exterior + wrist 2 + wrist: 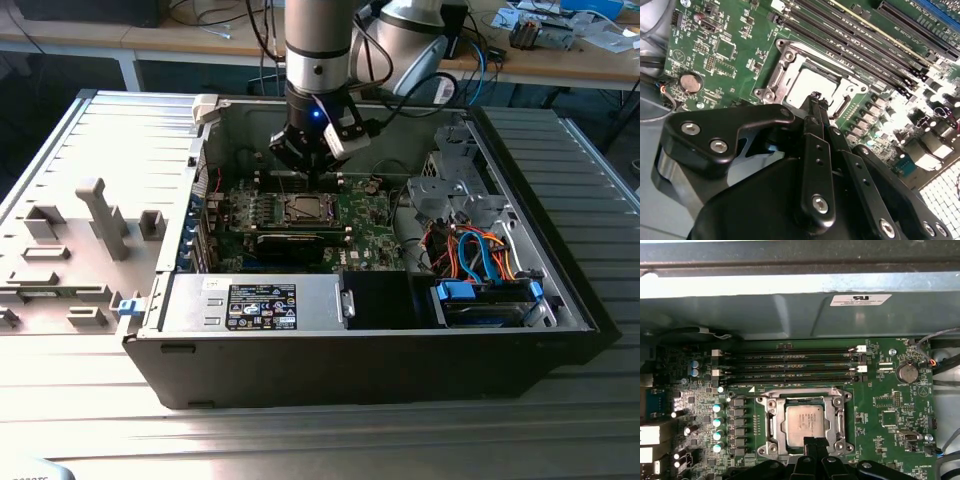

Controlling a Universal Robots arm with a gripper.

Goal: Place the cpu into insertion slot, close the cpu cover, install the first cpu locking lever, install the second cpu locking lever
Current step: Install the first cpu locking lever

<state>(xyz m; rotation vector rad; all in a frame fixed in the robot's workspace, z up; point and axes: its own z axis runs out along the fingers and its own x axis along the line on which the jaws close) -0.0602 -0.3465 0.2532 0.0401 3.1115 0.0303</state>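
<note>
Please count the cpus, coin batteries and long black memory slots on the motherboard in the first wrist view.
cpu: 1
coin battery: 1
long black memory slots: 4
Total: 6

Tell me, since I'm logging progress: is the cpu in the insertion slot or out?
In: the cpu lies flat inside the insertion slot, its silvery top exposed, the gripper just above it.
</note>
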